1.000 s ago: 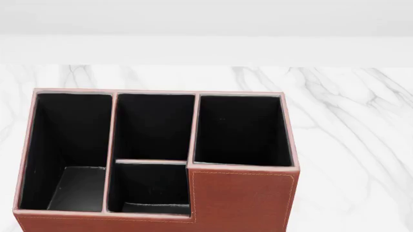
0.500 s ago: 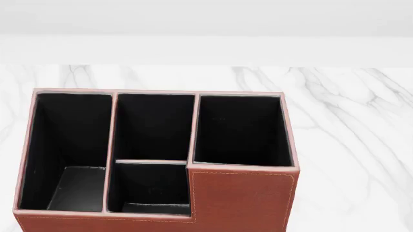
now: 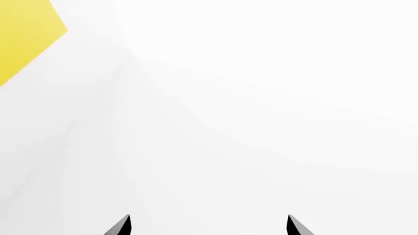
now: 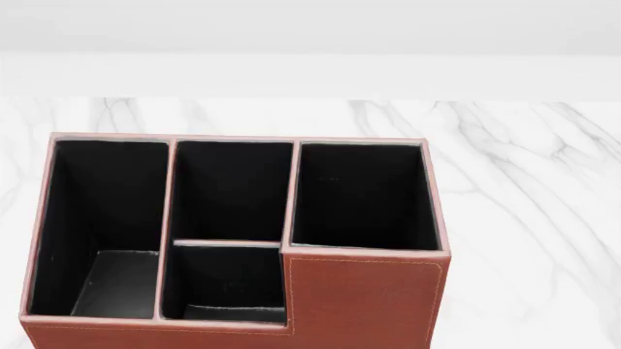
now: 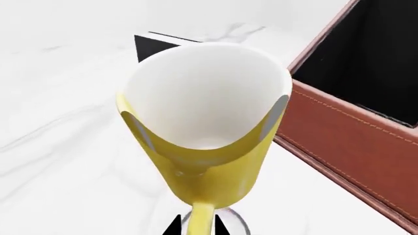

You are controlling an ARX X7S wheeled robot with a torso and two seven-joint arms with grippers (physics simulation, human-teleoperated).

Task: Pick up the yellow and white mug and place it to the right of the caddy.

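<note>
The yellow and white mug (image 5: 216, 166) fills the right wrist view, its white inside facing the camera. My right gripper (image 5: 196, 226) is shut on its yellow loop handle (image 5: 202, 218), with one dark fingertip on each side. The mug is close beside a reddish-brown stitched wall of the caddy (image 5: 346, 142), over the white marble. The head view shows the caddy (image 4: 364, 298) with its four black-lined compartments, but no mug and no gripper. My left gripper (image 3: 207, 226) is open and empty over a plain white surface.
A flat black object (image 5: 151, 45) lies on the marble beyond the mug. A yellow patch (image 3: 26, 39) shows at the edge of the left wrist view. White marble tabletop (image 4: 534, 189) extends to the right of the caddy and behind it.
</note>
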